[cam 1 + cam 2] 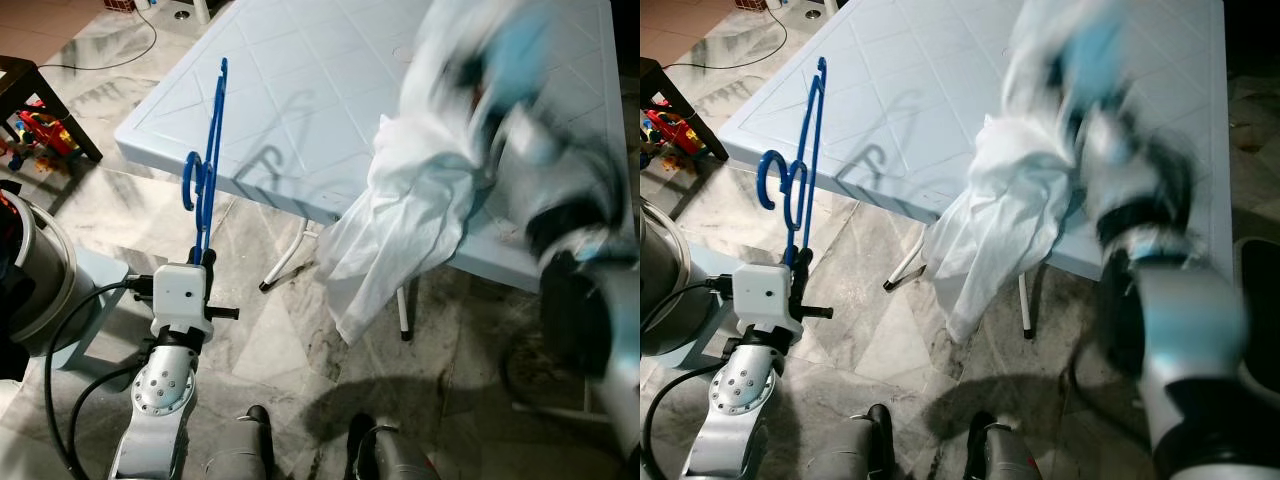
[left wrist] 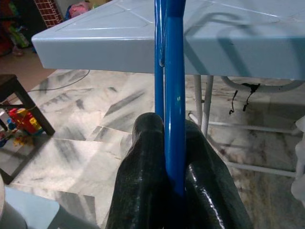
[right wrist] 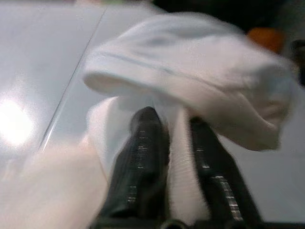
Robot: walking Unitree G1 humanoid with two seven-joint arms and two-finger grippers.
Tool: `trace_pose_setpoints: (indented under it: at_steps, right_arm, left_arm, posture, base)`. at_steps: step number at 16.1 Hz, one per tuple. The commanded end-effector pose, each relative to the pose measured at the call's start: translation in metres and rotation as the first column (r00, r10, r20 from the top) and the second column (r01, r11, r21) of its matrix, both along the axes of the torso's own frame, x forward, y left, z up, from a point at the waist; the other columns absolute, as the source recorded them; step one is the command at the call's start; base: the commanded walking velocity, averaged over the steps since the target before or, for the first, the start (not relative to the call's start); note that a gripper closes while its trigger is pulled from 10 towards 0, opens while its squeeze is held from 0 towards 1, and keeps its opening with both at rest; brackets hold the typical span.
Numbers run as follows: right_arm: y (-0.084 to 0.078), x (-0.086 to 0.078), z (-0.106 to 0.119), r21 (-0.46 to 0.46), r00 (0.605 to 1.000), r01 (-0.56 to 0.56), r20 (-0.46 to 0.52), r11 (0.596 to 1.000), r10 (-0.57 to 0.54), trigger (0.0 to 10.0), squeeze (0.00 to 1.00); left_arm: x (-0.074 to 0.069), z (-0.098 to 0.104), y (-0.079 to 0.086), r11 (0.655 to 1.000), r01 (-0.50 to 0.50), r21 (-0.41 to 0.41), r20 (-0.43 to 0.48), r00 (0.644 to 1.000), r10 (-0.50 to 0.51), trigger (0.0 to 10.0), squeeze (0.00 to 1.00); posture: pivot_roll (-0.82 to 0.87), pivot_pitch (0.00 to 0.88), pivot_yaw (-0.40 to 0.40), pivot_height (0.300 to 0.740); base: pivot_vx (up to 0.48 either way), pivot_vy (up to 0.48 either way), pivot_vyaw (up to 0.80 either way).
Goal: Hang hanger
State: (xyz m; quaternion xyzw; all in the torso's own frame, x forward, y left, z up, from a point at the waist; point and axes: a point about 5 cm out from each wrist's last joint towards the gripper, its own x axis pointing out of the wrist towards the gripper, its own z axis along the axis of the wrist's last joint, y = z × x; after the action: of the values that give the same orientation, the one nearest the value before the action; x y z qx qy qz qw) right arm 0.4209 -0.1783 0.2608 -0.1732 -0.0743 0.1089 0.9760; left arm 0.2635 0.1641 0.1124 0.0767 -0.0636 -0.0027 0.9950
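A: Blue hanger upright, left of frame, clamped low in left gripper, just off the pale blue table edge.

B: White garment pinched by right gripper, blurred, upper right.

A: Risk: hanger twisting in that thin grip; cloth slipping off.

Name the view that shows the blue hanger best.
The left eye view: the whole blue hanger stands upright, hook included, gripped by the left hand. The right eye view shows much the same. The left wrist view gives only its bars, close up between the fingers.
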Motion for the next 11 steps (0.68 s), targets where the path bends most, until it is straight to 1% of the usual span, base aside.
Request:
trace_pose_setpoints:
  at_steps: [1, 3, 4, 5, 8, 9, 11]
  right_arm:
    - [-0.003, -0.004, -0.017, -0.145, 0.996, -0.064, -0.063, 0.987, 0.055, 10.0, 1.0]
    - [-0.01, -0.008, -0.029, -0.187, 0.992, -0.093, -0.105, 0.978, 0.074, 10.0, 1.0]
    - [-0.017, -0.009, -0.029, -0.137, 0.992, -0.079, -0.105, 0.987, 0.065, 10.0, 1.0]
    - [-0.025, -0.011, -0.03, -0.052, 0.994, -0.059, -0.091, 0.997, 0.054, 10.0, 1.0]
    - [-0.036, -0.017, -0.042, 0.074, 0.998, -0.009, -0.055, 0.997, 0.013, 10.0, 1.0]
    - [-0.038, -0.021, -0.048, 0.128, 0.999, -0.002, -0.032, 0.992, 0.006, 10.0, 1.0]
    - [-0.04, -0.027, -0.055, 0.19, 1.0, -0.004, -0.009, 0.982, 0.005, 10.0, 1.0]
  left_arm:
    - [0.001, -0.006, -0.004, 1.0, 0.024, -0.002, -0.024, 0.999, -0.024, 10.0, 0.0]
    - [0.005, -0.006, -0.008, 0.999, 0.043, -0.005, -0.026, 0.999, -0.043, 10.0, 0.0]
    - [0.008, -0.007, -0.01, 0.999, 0.05, -0.006, -0.027, 0.998, -0.05, 10.0, 0.0]
    - [0.011, -0.005, -0.011, 0.998, 0.057, -0.031, -0.019, 0.998, -0.058, 10.0, 0.0]
    - [0.016, 0.0, -0.011, 0.998, 0.056, -0.027, 0.004, 0.998, -0.056, 10.0, 0.0]
    - [0.018, 0.008, -0.011, 0.998, 0.06, -0.022, 0.037, 0.998, -0.059, 10.0, 0.0]
    - [0.018, 0.026, -0.012, 0.997, 0.072, 0.011, 0.113, 0.991, -0.073, 10.0, 0.0]
  posture:
    - [0.18, 0.227, -0.012, 0.74]
    - [0.16, 0.221, -0.006, 0.74]
    - [0.14, 0.211, -0.004, 0.74]
    - [0.13, 0.201, -0.004, 0.74]
    - [0.13, 0.185, -0.003, 0.74]
    - [0.12, 0.181, 0.001, 0.74]
    - [0.12, 0.178, 0.002, 0.74]
  base:
    - [0.0, 0.0, 0.0]
    - [0.0, 0.0, 0.0]
    - [0.0, 0.0, 0.0]
    - [0.0, 0.0, 0.0]
    - [0.0, 0.0, 0.0]
    - [0.0, 0.0, 0.0]
    - [0.0, 0.0, 0.0]
